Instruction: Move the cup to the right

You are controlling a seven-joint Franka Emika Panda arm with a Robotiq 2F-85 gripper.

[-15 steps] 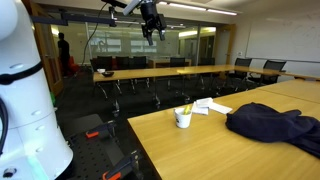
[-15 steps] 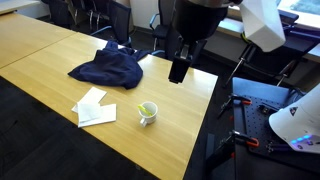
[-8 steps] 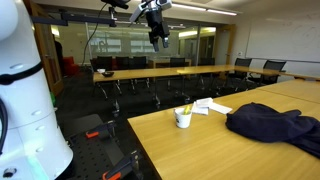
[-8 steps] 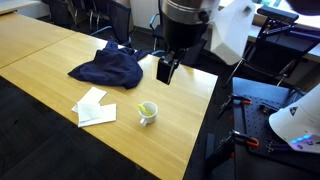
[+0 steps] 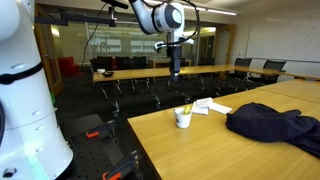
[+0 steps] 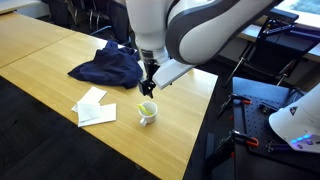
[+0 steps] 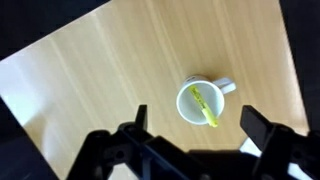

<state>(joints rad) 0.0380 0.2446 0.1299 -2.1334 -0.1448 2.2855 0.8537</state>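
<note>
Gripper [image 6: 148,88] hangs with jaws spread wide above the white mug [image 7: 198,104], not touching it. That mug stands on the wooden table [image 6: 50,55] near the white papers [image 6: 95,107]. By my judgement nothing is done yet: grasp, shift right and release all remain.

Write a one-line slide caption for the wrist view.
Open gripper hovers above the white cup, a yellow item inside, on the wooden table.

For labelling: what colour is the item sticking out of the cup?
Yellow item; wrist view shows it best.

Even indoor ceiling light; wrist view soft, exterior views sharp.
</note>
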